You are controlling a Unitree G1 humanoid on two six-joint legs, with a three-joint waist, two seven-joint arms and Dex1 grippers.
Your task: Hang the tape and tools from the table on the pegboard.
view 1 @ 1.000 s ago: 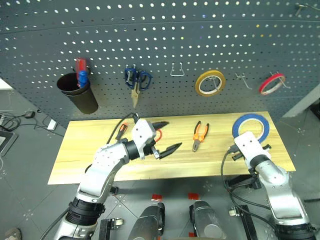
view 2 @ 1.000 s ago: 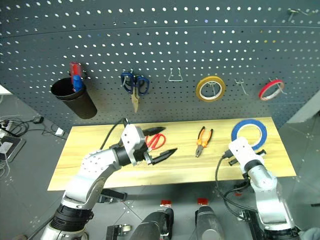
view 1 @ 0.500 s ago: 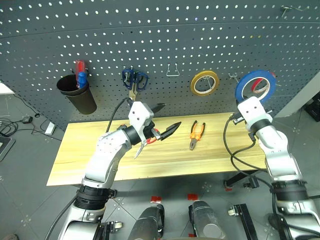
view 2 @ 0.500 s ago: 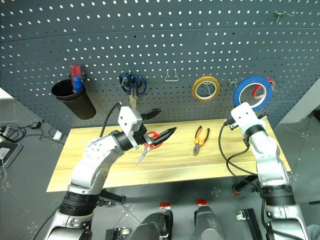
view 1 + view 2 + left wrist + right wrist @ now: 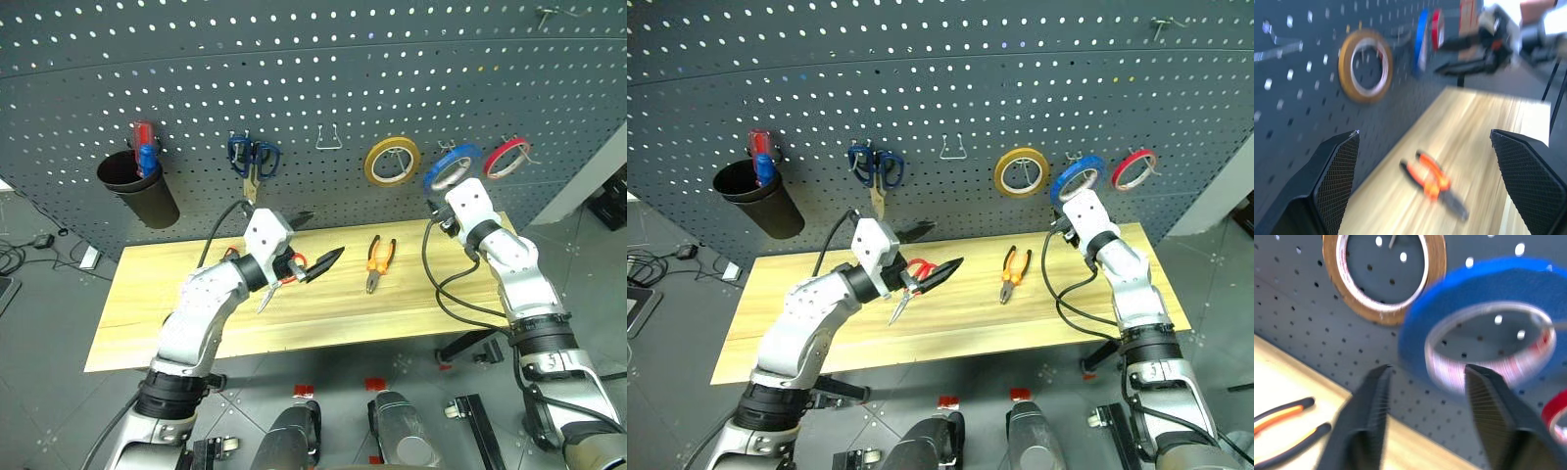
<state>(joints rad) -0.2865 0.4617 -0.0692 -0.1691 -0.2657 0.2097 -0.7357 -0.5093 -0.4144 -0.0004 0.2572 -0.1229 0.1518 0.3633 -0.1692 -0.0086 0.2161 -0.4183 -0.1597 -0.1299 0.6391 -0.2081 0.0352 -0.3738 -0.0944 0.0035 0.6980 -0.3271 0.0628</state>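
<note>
Hanging on the pegboard (image 5: 294, 59), the blue tape (image 5: 452, 166) is sitting tilted on a hook between the yellow roll (image 5: 392, 162) and the thin red roll (image 5: 505, 157), its lower edge leaning out from the panel. The right gripper (image 5: 1427, 368) is pointing straight at it with its two fingers (image 5: 1371, 421) standing clearly apart. The bottom rim of the tape is showing just past the fingertips, and I cannot tell whether either finger is touching it; nothing is being pinched.

The left gripper (image 5: 324, 233) is hovering over the middle of the table (image 5: 147, 313), spread wide and gripping nothing. The red-handled scissors (image 5: 284, 272) are showing just below it, handles by the wrist and blades pointing down toward the table's front edge. I cannot tell whether they are touching the gripper or simply lying on the wood under it.

The pliers (image 5: 378, 259) are lying on the table between the two arms, jaws toward the front edge and orange-and-black handles toward the pegboard, well apart from both grippers.

Further left on the pegboard, the dark blue-handled scissors (image 5: 250, 157) are hanging blades down, and a black cup (image 5: 142, 191) is holding a red and a blue handle. A bare wire hook (image 5: 330, 137) is sitting between those scissors and the yellow roll.
</note>
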